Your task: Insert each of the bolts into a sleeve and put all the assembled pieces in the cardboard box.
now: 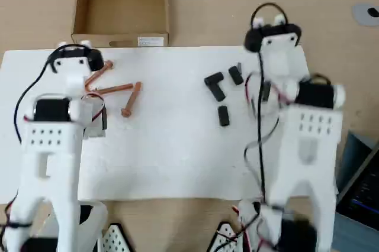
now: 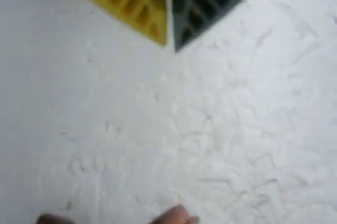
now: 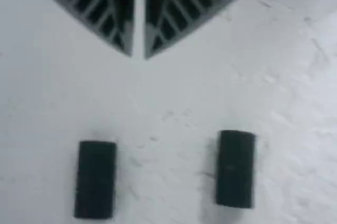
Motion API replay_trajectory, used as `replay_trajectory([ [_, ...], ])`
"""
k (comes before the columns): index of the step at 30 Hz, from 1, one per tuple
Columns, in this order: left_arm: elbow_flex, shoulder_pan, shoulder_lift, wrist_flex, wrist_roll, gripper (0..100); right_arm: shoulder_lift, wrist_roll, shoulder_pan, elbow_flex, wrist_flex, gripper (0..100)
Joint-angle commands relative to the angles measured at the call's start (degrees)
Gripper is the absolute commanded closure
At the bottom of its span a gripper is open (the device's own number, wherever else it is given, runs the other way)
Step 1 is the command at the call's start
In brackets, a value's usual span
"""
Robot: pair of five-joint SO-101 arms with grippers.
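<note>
On white sheet (image 1: 177, 157), bolts (image 1: 112, 89) fan out; nearest sleeve (image 1: 223, 116) runs front-to-back.

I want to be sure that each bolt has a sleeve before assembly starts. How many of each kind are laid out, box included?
Bolts: 3
Sleeves: 4
Cardboard box: 1
Total: 8, not counting anything the arms may hide.
</note>
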Motion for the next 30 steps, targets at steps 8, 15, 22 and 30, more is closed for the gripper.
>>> replay_trajectory([
  [8,-14.2,-2.1,11.7,2.7,-1.7,99,23.7,12.0,2.2,-19.0,5.5,98.6],
  [15,-15.4,-7.7,18.8,3.0,-4.9,99,29.6,13.3,2.0,-22.2,5.5,97.8],
  [22,-15.4,-10.3,19.6,3.0,-6.9,99,30.5,13.0,1.9,-21.9,5.5,92.2],
  [30,-15.4,-9.8,19.8,2.6,-6.9,99,30.6,13.1,1.8,-19.1,1.8,89.6],
])
